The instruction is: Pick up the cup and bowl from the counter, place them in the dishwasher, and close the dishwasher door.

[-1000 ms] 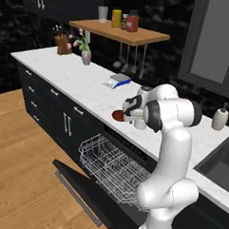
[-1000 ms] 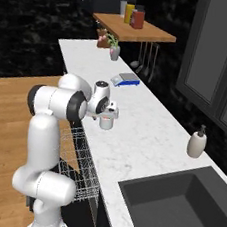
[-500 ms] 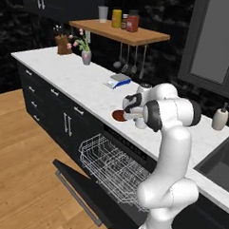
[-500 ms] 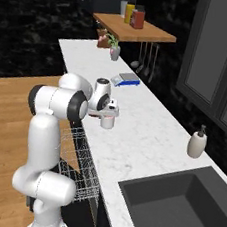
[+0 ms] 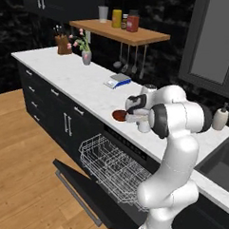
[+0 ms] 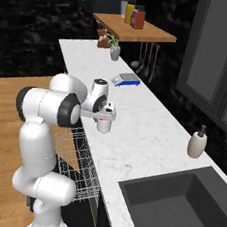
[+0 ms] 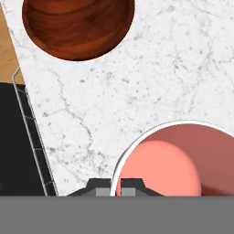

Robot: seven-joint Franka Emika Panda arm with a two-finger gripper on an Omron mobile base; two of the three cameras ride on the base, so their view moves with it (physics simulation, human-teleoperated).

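The cup (image 7: pixel 183 160), white-sided and red inside, sits at the lower right of the hand view. My gripper (image 7: pixel 117 187) straddles its rim, one dark fingertip (image 7: pixel 104 186) outside the wall and the other inside, closed on it. The dark reddish-brown bowl (image 7: pixel 77 27) lies apart from the cup on the marble counter (image 7: pixel 137 100), close to the front edge. From the base, the cup (image 5: pixel 144 126) hangs under my gripper (image 5: pixel 143 119) with the bowl (image 5: pixel 119 115) just left of it. Below, the dishwasher rack (image 5: pixel 109 166) is pulled out over the dropped door (image 5: pixel 84 191).
A beige soap bottle (image 6: pixel 198 144) stands by the sink (image 6: pixel 185 205) to the right. A small blue-and-white scale (image 5: pixel 117 80) and a flower vase (image 5: pixel 86 58) are further left on the counter. A wooden shelf (image 5: pixel 120 33) with jars hangs above, utensils under it.
The hand has begun to move the cup, both shifting toward my base, and the bowl has not moved.
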